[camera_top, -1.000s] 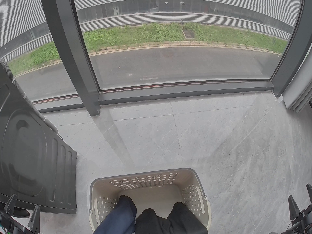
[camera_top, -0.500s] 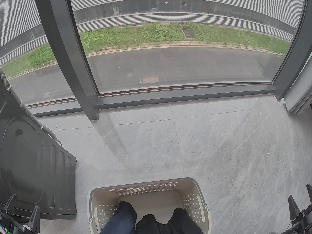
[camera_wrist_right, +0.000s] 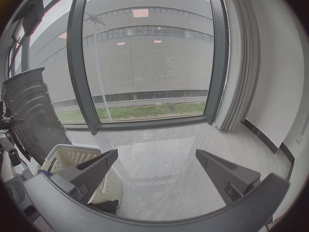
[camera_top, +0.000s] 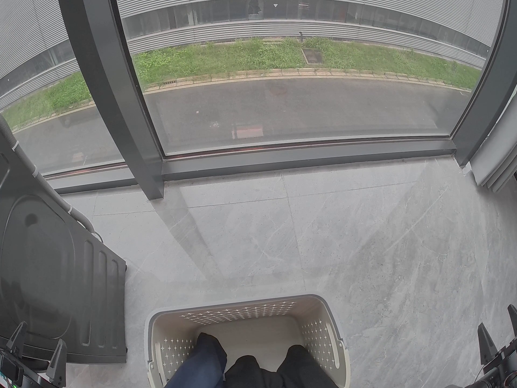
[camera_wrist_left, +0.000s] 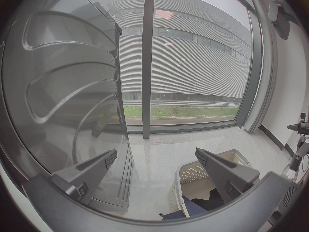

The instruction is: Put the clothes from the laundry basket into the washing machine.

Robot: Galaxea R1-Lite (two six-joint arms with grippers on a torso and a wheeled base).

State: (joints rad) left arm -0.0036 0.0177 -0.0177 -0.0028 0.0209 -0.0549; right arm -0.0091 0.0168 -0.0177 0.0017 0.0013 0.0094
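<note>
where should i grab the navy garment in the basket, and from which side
Probably the raised hump of the navy garment, from straight above with the left gripper: it bulges up at the left of the laundry basket, whose walls block a sideways approach.

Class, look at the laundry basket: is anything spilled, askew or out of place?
Only slightly: a blue garment hangs over the near rim of the laundry basket rather than lying fully inside. The basket itself stands upright.

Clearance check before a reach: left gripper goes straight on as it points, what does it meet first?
Likely nothing near: the open left gripper points through the gap between the washing machine and the laundry basket, over bare floor, toward the window post. Depth is unclear.
</note>
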